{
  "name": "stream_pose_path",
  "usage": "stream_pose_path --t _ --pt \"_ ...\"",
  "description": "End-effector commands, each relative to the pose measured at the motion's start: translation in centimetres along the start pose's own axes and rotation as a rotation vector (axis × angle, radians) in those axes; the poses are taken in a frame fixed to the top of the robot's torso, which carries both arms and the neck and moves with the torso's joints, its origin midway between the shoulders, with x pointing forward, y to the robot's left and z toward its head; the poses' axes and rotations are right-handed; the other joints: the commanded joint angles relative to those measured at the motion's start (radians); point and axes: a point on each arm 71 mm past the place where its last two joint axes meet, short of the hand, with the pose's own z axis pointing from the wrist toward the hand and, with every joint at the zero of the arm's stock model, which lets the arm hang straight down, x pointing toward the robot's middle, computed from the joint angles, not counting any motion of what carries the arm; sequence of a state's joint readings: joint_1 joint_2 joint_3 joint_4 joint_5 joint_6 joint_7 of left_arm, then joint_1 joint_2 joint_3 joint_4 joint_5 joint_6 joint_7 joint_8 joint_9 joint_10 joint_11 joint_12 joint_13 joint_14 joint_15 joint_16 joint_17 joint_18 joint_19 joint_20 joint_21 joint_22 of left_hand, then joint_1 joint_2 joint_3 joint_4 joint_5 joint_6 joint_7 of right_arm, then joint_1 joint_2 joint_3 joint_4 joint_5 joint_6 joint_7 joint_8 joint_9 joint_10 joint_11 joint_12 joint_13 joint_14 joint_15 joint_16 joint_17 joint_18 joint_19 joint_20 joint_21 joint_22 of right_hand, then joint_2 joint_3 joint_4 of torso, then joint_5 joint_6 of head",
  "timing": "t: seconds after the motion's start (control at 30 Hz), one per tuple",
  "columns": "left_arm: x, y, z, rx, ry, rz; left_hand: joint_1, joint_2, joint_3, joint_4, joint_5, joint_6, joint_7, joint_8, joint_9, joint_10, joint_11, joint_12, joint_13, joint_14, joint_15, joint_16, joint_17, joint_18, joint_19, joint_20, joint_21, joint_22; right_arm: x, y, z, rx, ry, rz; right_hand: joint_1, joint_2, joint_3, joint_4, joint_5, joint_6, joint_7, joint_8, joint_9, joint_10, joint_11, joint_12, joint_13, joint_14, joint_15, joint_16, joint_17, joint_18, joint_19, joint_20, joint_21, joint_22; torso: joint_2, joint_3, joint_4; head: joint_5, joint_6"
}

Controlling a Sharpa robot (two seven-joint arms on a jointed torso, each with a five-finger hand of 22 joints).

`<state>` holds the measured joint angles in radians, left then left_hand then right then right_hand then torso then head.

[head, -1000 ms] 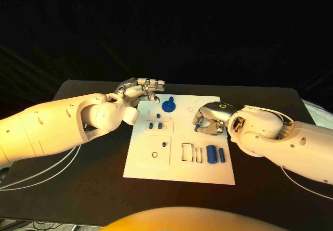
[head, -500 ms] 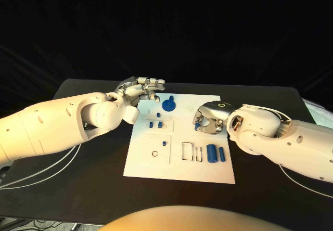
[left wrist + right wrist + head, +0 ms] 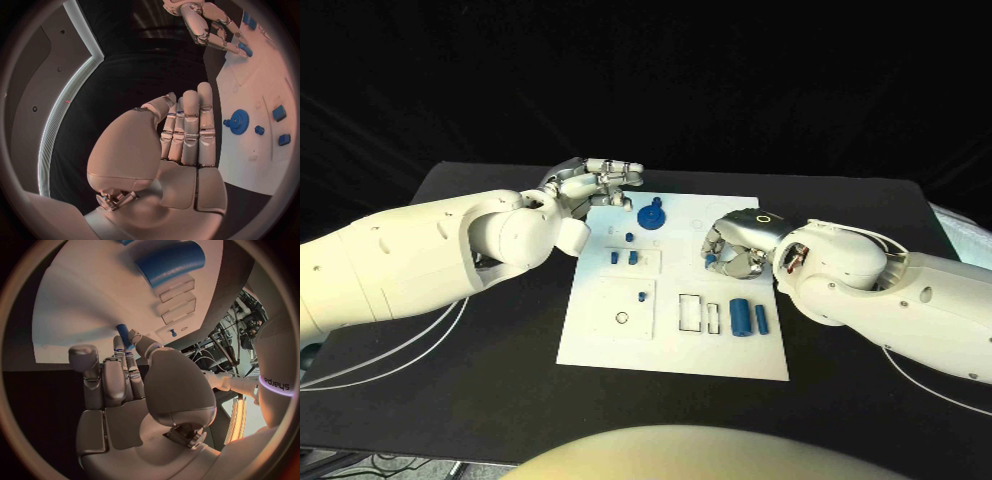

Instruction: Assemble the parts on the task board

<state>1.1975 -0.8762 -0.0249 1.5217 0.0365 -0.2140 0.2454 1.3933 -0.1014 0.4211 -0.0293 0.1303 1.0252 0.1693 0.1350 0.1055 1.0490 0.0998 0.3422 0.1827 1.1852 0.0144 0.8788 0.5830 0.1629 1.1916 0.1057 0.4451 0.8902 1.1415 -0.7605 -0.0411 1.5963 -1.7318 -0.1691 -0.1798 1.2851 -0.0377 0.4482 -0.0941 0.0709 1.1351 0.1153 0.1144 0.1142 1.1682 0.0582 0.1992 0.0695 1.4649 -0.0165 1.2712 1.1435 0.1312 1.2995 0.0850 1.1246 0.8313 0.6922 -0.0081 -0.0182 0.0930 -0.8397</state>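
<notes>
Your right hand (image 3: 733, 250) sits over the right edge of the task board (image 3: 672, 355), pinching a small blue peg (image 3: 124, 335) at its fingertips; the right wrist view shows it sticking out past the fingers toward the board face. In the head view a bit of blue shows under that hand, but I can't tell whether the peg touches the board.

Left hand (image 3: 596, 183) is off the board's far left corner, fingers straight and pressed together, holding nothing.

Landmark: the blue gear (image 3: 651, 216), standing on the board's far half. The held peg is to the right of the gear and slightly nearer you. The left hand is on the gear's other side, near it.

Two larger blue cylinders (image 3: 749, 320) lie nearer you than the gear, beside the rectangular slots (image 3: 691, 314), long axes running toward you.

My read: the right hand has the coming insert. Which hole it goes to, I can't tell.
</notes>
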Motion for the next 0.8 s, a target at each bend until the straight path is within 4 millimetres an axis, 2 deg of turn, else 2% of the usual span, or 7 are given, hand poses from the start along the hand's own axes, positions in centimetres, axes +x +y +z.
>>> stream_pose_path --t 0.03,0.5,0.63,0.8 --pt "0.2 0.0 0.0 0.005 0.023 0.0 -0.001 0.008 -0.007 0.001 0.001 -0.007 0.002 0.007 -0.002 -0.008 -0.001 0.003 0.001 -0.01 0.0 -0.006 -0.001 0.018 0.001 0.005 -0.002 -0.001 -0.6 0.3 -0.2 -0.019 -0.073 0.028 -0.002 0.01 -0.001 0.006 -0.006 0.008 0.001 0.002 0.004 0.008 0.0 -0.004 -0.002 0.038 -0.007 0.004 0.001 0.001 0.005 -0.001 0.006 0.001 -0.001 -0.0003 0.0 0.001 0.0" --pt "0.1 0.0 0.0 0.001 0.023 0.0 -0.001 0.008 -0.007 0.001 0.001 -0.007 0.002 0.007 -0.002 -0.008 -0.001 0.003 0.001 -0.01 0.0 -0.006 -0.001 0.018 0.001 0.005 -0.002 -0.001 -2.5 0.6 -1.3 -0.016 -0.114 0.136 -0.004 0.009 -0.002 0.008 -0.01 0.008 0.001 0.002 0.004 0.009 0.0 -0.006 -0.002 0.038 -0.007 0.004 0.001 0.001 0.005 -0.001 0.006 0.001 -0.001 -0.0012 -0.0006 0.002 0.001" --pt "0.2 0.0 0.1 0.0 0.024 0.0 -0.001 0.008 -0.007 0.001 0.001 -0.007 0.002 0.007 -0.002 -0.008 -0.001 0.003 0.001 -0.01 0.0 -0.006 -0.001 0.018 0.001 0.005 -0.002 -0.001 -2.7 1.8 -1.2 -0.042 -0.102 0.197 -0.003 0.01 -0.001 0.008 -0.01 0.007 0.003 0.002 0.004 0.008 0.0 -0.007 -0.002 0.038 -0.007 0.004 0.001 0.001 0.005 -0.002 0.006 0.001 0.0 -0.001 -0.0009 0.007 0.001" --pt "0.2 0.0 0.2 0.001 0.025 0.0 -0.001 0.008 -0.007 0.001 0.001 -0.007 0.002 0.007 -0.002 -0.008 -0.001 0.003 0.001 -0.01 0.0 -0.006 -0.001 0.018 0.001 0.005 -0.002 -0.001 -2.4 4.9 -0.6 -0.125 -0.085 0.253 -0.001 0.012 0.001 0.008 -0.009 0.005 0.004 0.001 0.004 0.008 0.001 -0.009 -0.003 0.038 -0.007 0.004 0.001 0.002 0.004 -0.002 0.005 0.0 -0.001 0.0 -0.0008 0.013 0.001"
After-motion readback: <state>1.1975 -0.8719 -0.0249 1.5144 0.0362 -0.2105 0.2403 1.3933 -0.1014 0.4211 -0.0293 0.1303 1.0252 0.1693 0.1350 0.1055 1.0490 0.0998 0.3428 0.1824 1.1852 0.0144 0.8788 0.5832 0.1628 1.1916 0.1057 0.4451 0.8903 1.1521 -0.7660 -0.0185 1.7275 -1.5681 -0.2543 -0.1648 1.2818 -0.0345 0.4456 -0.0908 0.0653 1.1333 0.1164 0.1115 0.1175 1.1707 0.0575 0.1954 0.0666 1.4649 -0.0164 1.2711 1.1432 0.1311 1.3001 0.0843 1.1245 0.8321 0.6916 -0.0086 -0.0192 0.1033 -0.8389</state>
